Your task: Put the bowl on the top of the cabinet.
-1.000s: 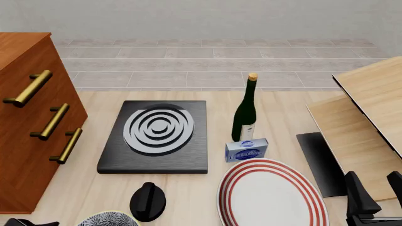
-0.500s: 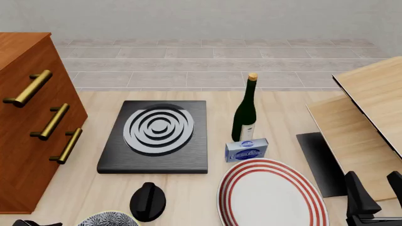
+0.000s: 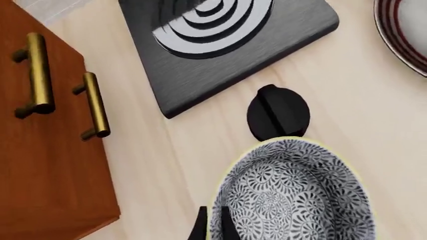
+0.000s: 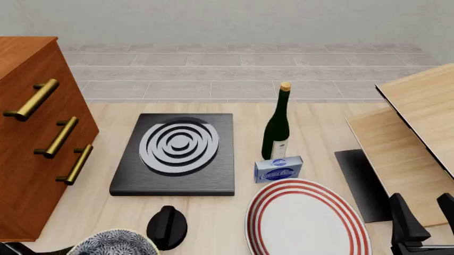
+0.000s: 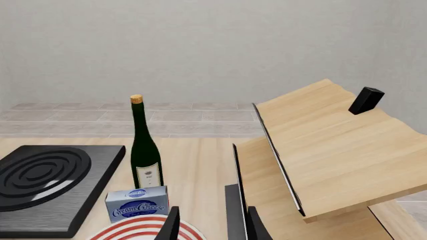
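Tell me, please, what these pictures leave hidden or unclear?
- Cabinet top: cut off by the front view's left edge.
- Bowl: lower part cut off in both the front and left wrist views.
- Left gripper: only its tips show beside the bowl's rim.
- Box label: too small to read in the front view.

Bright, even light; sharp renders, faint shadows.

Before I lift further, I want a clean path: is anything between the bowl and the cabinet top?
Nothing visible: the bowl sits beside the cabinet, and the black knob lies on its other side.
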Available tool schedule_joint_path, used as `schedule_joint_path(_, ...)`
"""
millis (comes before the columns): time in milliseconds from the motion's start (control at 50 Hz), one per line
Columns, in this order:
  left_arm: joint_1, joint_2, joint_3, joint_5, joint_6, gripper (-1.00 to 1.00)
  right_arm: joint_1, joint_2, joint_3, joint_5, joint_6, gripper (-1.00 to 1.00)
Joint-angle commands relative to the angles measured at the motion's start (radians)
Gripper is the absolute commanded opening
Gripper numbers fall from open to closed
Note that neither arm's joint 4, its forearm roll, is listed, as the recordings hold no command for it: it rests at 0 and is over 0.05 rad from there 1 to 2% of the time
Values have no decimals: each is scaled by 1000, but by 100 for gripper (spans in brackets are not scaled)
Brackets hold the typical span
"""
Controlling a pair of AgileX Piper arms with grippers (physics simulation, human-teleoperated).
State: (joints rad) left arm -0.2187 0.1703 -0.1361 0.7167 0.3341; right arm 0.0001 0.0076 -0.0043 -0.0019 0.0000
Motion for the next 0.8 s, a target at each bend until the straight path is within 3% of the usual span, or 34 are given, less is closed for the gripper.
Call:
schedule_joint_path(20, -10, -38, -157, 56, -32, -100, 0, 0, 0, 0, 0, 100)
schedule_joint_path(300, -7, -54, -363, 128, -70, -100, 0, 0, 0, 0, 0, 100)
schedule_joint_path(660, 73, 26, -628, 43, -149, -100, 0, 0, 0, 0, 0, 100)
schedule_joint_path(720, 107, 74, -711, 24, -211, -100, 0, 0, 0, 0, 0, 100)
schedule_joint_path(800, 121, 91, -756, 8, -231, -100, 0, 0, 0, 0, 0, 100)
